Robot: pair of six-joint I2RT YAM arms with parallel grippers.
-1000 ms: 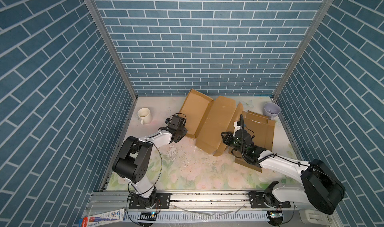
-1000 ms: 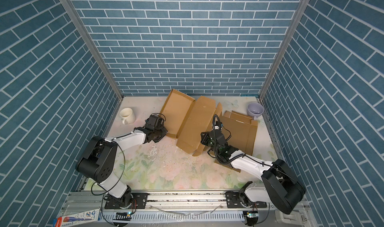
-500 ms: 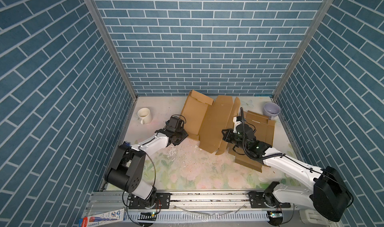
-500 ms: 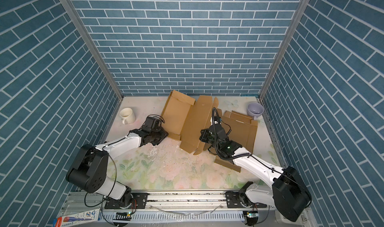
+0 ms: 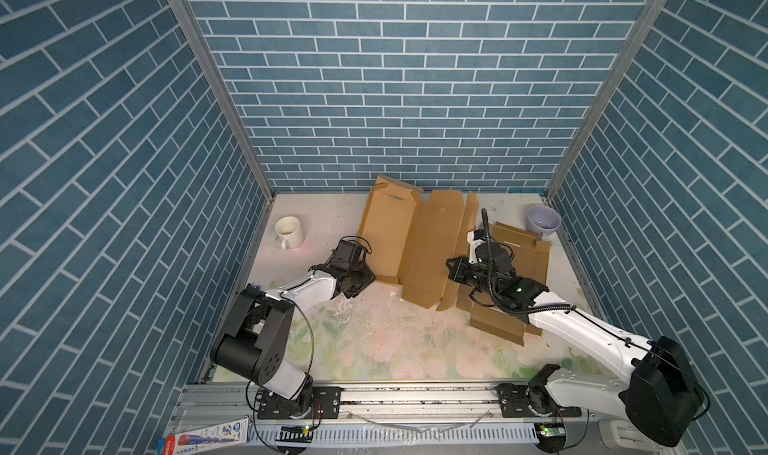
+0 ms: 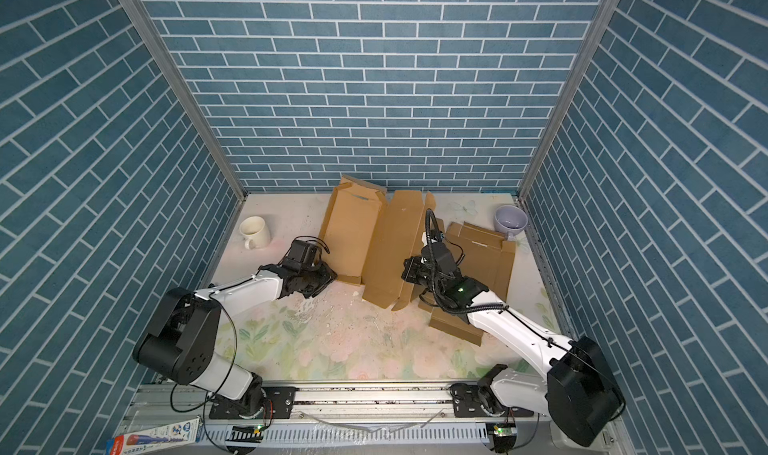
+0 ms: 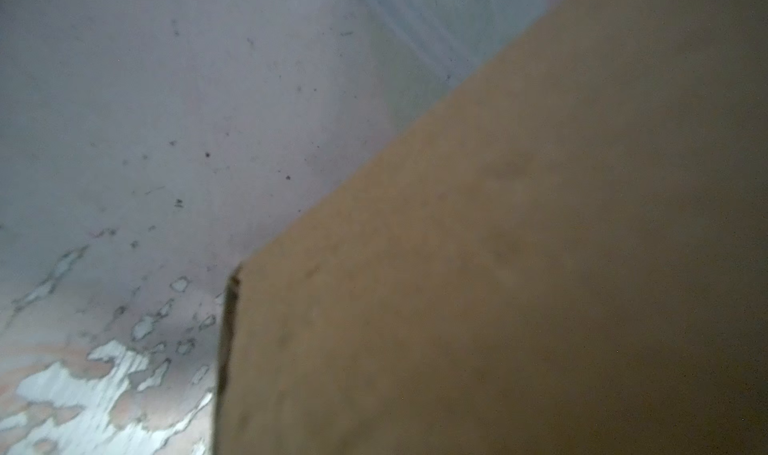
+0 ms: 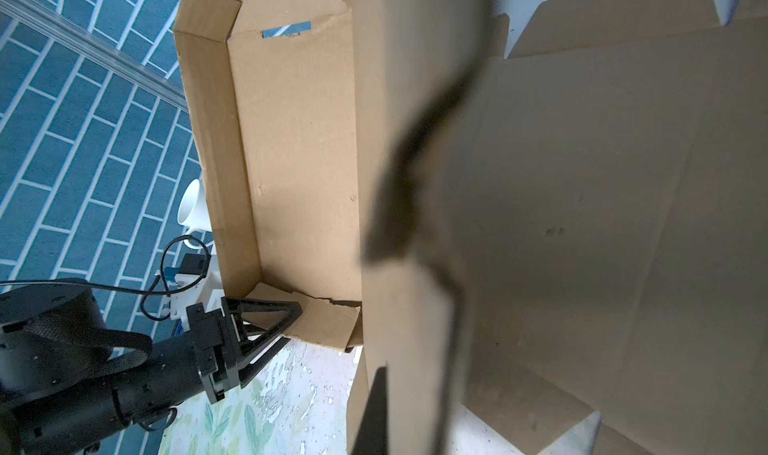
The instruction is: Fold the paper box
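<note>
Left wrist shows paper box [image 7: 498, 266] blurred, cropped.

The flat-cut brown cardboard box [image 5: 432, 245] [image 6: 390, 245] lay unfolded at the upper middle of both top views, just below the back wall. Its left panel formed a shallow tray with raised side and end flaps [image 8: 299, 141]. The middle panel tilted up beside it, with a narrow strip standing along its right edge. Further right lay a flat, flapped sheet of the same cardboard [image 5: 528, 253]; whether the two were joined could not be told.
</note>
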